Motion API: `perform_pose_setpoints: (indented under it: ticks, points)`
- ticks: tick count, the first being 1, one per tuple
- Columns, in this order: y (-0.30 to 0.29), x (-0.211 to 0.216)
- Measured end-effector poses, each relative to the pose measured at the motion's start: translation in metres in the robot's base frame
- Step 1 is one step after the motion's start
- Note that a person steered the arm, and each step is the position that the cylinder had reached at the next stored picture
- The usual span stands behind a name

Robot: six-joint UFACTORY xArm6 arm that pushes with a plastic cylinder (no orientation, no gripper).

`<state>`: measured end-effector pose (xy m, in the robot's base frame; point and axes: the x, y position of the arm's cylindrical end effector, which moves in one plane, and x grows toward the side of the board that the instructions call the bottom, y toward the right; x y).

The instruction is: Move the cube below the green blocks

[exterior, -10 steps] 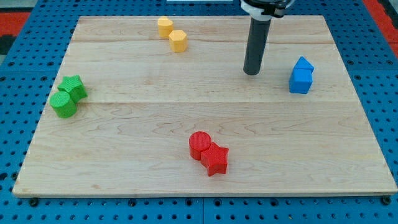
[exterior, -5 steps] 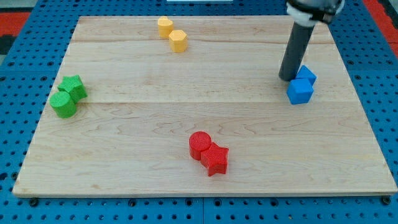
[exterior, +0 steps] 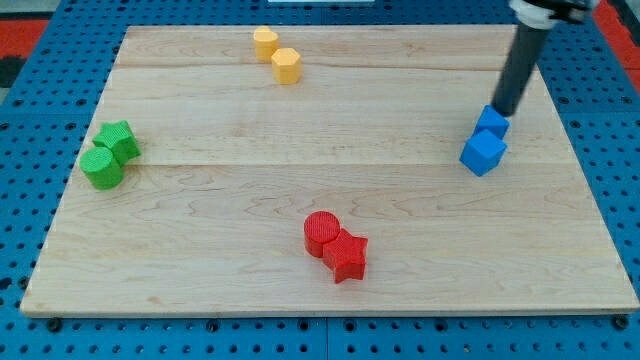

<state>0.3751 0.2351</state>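
Observation:
A blue cube [exterior: 483,153] sits at the view's right on the wooden board [exterior: 320,280], touching a second blue block [exterior: 492,122] just above it. My tip [exterior: 506,111] is at the upper right edge of that upper blue block, touching or nearly touching it. Two green blocks lie at the view's left: a green star shape [exterior: 119,139] and a green cylinder [exterior: 102,167] below it, touching each other. The tip is far to the right of the green blocks.
Two yellow blocks [exterior: 265,42] [exterior: 287,65] lie near the view's top, left of centre. A red cylinder [exterior: 322,232] and a red star-shaped block [exterior: 347,255] touch each other near the view's bottom centre.
My tip moved right from the board's upper middle to the upper right of the blue blocks. The blue cube has turned and shifted slightly toward the lower left.

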Motion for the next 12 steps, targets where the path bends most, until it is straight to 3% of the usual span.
perform_pose_setpoints:
  ticks: [2, 3, 4, 5, 6, 7, 8, 9, 10, 11, 12]
  points:
    - [-0.018, 0.086]
    - [-0.101, 0.078]
    - [-0.120, 0.071]
    - [-0.075, 0.055]
    - [-0.117, 0.018]
    - [-0.210, 0.053]
    - [-0.265, 0.050]
    - [-0.240, 0.020]
    - [-0.303, 0.015]
    - [-0.361, 0.074]
    - [-0.396, 0.104]
